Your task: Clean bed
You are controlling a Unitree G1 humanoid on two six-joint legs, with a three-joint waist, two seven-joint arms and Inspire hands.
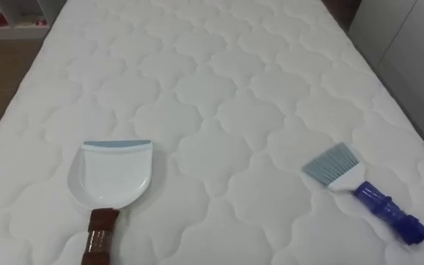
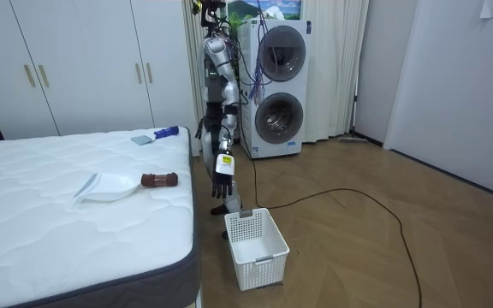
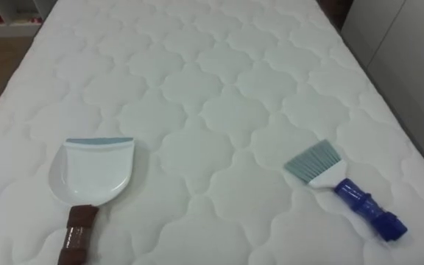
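A white dustpan (image 1: pixel 112 177) with a grey-blue lip and a brown handle (image 1: pixel 101 232) lies on the white quilted mattress (image 1: pixel 219 73), near its front edge on my left. On my right lies a small brush (image 1: pixel 359 191) with grey-blue bristles and a blue handle, bristles pointing away from me. In the room view I stand upright at the bed's end, beside the dustpan (image 2: pixel 109 186) and the brush (image 2: pixel 154 135). My left hand (image 2: pixel 221 181) hangs at my side with its fingers relaxed, holding nothing.
A white plastic basket (image 2: pixel 255 248) stands on the wooden floor by the bed's corner, close to my feet. Two stacked washing machines (image 2: pixel 279 85) are behind me, and white wardrobes (image 2: pixel 84 60) line the wall past the bed.
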